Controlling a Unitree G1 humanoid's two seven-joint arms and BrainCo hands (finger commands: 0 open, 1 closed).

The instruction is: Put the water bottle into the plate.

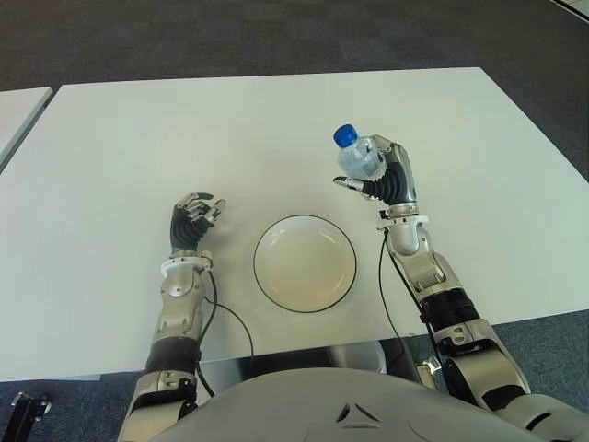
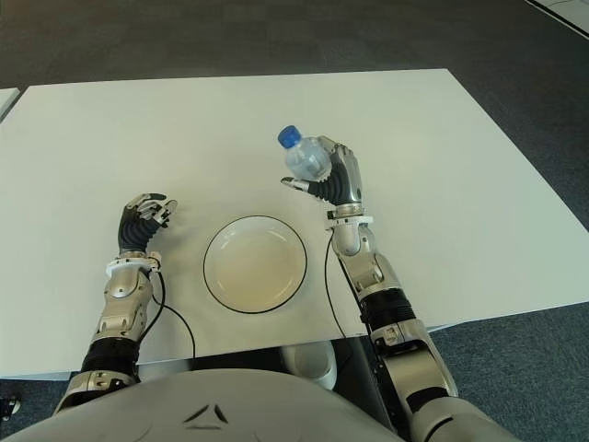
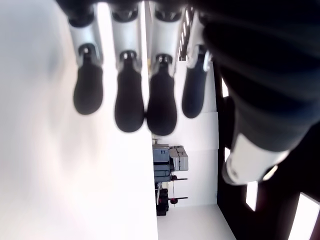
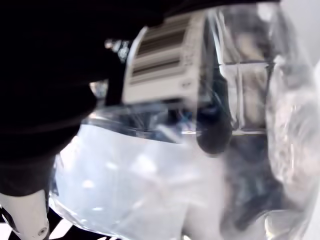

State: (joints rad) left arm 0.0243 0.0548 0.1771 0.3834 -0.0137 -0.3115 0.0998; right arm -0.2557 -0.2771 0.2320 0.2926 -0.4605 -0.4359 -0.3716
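- Bottle first: the water bottle [image 1: 357, 157], clear plastic with a blue cap [image 1: 344, 135], is gripped in the right hand [image 1: 385, 180], above the white table [image 1: 138, 138] and beyond the plate's far right edge.
- The bottle leans, its cap pointing up and toward the robot's left.
- The right hand's fingers wrap the bottle's body; in the right wrist view the clear plastic and a barcode label [image 4: 162, 60] fill the frame right against the palm.
- The plate [image 1: 305, 263], white with a thin dark rim, lies flat on the table near the front edge, between the two arms, with nothing in it.
- Bottle and plate are apart; the bottle is near the plate but not over its middle.
- The left hand [image 1: 193, 221] shows to the left of the plate, holding nothing, its fingers [image 3: 127, 100] loosely bent and side by side in the left wrist view.
- Dark carpet [image 1: 230, 37] surrounds the table.
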